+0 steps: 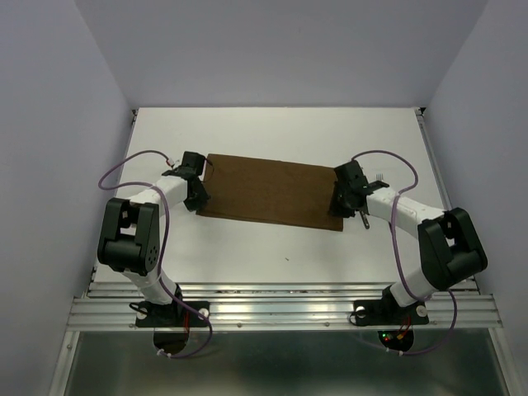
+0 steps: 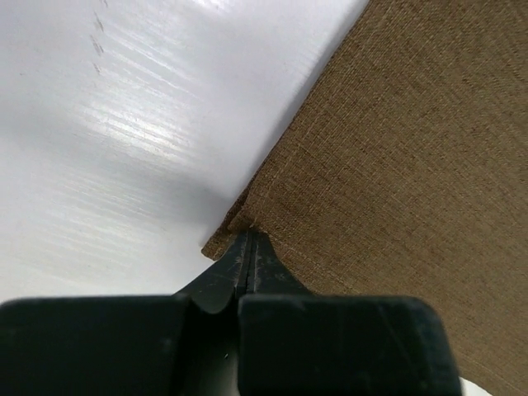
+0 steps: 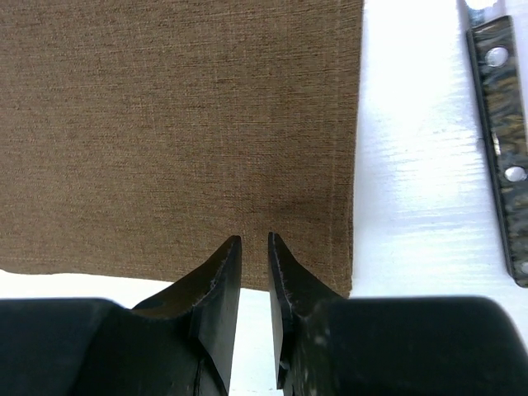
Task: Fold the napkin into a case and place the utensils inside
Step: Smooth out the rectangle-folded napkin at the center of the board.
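Observation:
The dark brown napkin (image 1: 272, 191) lies flat on the white table as a wide rectangle. My left gripper (image 1: 200, 191) is at its left edge. In the left wrist view the jaws are pressed together, pinching the napkin's (image 2: 396, 148) slightly bunched corner at the left gripper's (image 2: 247, 235) tips. My right gripper (image 1: 340, 206) hovers over the napkin's (image 3: 165, 124) near right corner. The right gripper's (image 3: 254, 239) jaws stand a narrow gap apart with nothing between them. A utensil's dark riveted handle (image 3: 499, 140) lies right of the cloth. Fork tines (image 1: 379, 176) peek out behind the right arm.
The white table (image 1: 272, 132) is bounded by grey walls on three sides and a metal rail (image 1: 280, 309) at the near edge. Purple cables (image 1: 124, 169) loop from both arms above the table.

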Controlling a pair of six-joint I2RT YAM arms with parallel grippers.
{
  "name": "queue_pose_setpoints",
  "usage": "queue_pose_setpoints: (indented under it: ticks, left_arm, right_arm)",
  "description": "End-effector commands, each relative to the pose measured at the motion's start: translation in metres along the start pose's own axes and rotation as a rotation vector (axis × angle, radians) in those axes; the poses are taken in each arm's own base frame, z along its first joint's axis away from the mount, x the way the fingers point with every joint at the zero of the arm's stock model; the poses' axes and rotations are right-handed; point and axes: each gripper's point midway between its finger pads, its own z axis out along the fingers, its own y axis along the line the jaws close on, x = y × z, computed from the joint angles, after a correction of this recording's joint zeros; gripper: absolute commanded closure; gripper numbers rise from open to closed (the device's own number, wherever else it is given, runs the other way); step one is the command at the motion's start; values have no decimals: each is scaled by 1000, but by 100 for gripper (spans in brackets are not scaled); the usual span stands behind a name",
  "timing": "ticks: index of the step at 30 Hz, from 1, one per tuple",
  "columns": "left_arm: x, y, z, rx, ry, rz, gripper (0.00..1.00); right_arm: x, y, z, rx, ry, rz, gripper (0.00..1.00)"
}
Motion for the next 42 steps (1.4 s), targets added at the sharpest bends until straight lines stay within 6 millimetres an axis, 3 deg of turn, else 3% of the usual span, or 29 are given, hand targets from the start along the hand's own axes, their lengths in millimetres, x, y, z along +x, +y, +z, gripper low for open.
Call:
queue_pose_setpoints:
  ticks: [1,6,11,12,13,16,28,32,37,42]
  left_arm:
    - [-24,-9,-21,24,-53,15,100]
    - [-37,-11,-41,54,-109,9,100]
    - [-33,-8,-36,42,-95,14,100]
    - [-30,-8,-34,44,-88,17,97]
    - [-26,-8,-29,42,-78,18,82]
    - [-20,-9,-22,50,-56,19,66]
    - [-7,3,5,-24,-10,18,60]
    - [-7,5,7,-33,-11,22,50]
    - [-9,6,8,-41,-20,21,51]
    - [-7,6,11,-41,-12,18,66]
  right_arm:
    - [-6,-12,-11,56,-54,-11,75]
    - [-9,-26,-18,117,-83,-10,67]
    - [-11,-33,-28,139,-110,0,61]
    - [-11,-33,-28,140,-108,0,61]
    - [-11,-32,-29,135,-110,2,61]
    - [-10,-32,-30,136,-104,3,61]
    - [-9,-32,-29,133,-95,-6,61]
    - [-9,-31,-28,132,-94,-7,61]
    - [-7,-32,-27,133,-87,-8,61]
    - [-7,-32,-28,132,-91,-8,61]
